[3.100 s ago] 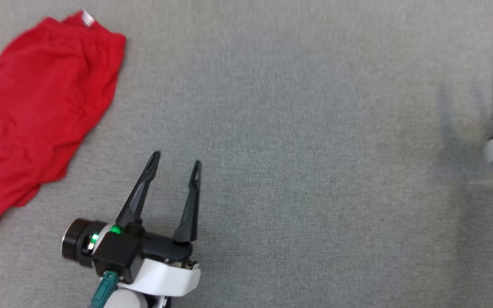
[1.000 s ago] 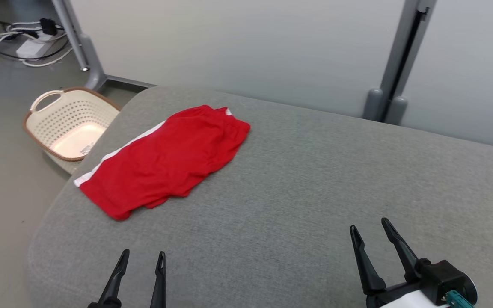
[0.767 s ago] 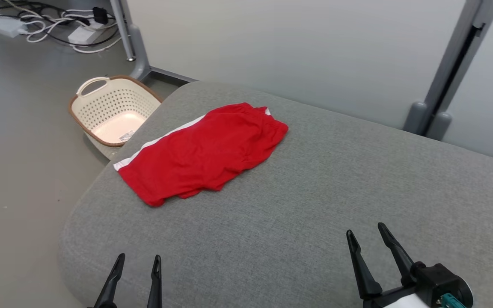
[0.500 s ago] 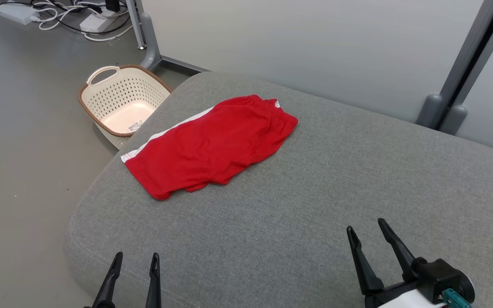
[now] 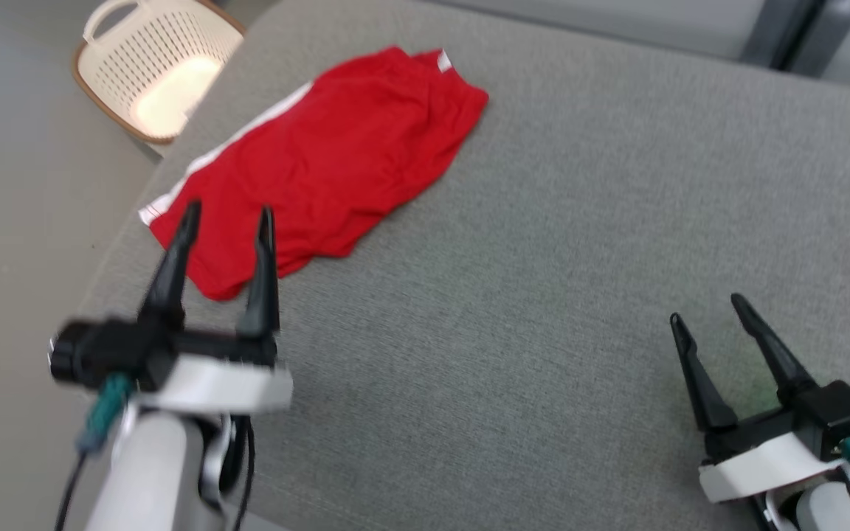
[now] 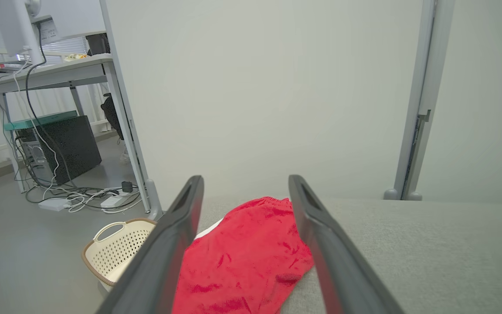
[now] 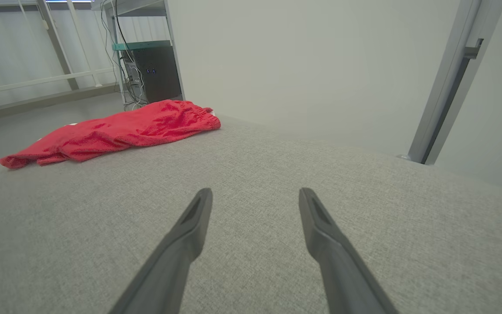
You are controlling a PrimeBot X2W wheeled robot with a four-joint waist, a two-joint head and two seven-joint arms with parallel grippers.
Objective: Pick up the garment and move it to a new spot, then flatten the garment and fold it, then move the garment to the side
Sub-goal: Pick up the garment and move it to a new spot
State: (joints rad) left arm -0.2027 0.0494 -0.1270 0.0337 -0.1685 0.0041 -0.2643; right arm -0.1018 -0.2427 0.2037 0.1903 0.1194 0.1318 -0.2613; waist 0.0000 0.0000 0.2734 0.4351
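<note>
Head view: grey padded surface (image 5: 543,221) takes up most of the frame, with bare floor (image 5: 12,221) off its left edge. Red shorts (image 5: 336,155) lie on the far left part of the surface, close to the rounded corner, laid out loosely flat with some wrinkles. Waistband end points away from the robot and the leg end comes toward it. A white stripe (image 5: 233,140) runs along the shorts' left edge. Cream basket (image 5: 174,44) with a brown rim sits on the floor just beyond that corner; its inside looks bare. Left gripper (image 5: 228,210) is at near left, its fingertips overlapping the shorts' near end in this view. The left wrist view shows the shorts ahead between the two fingers, which are spread wide and hold nothing; can't tell if they touch the cloth. Right gripper (image 5: 706,308) is at near right over bare grey fabric, well apart from the shorts, fingers also spread wide and empty.
</note>
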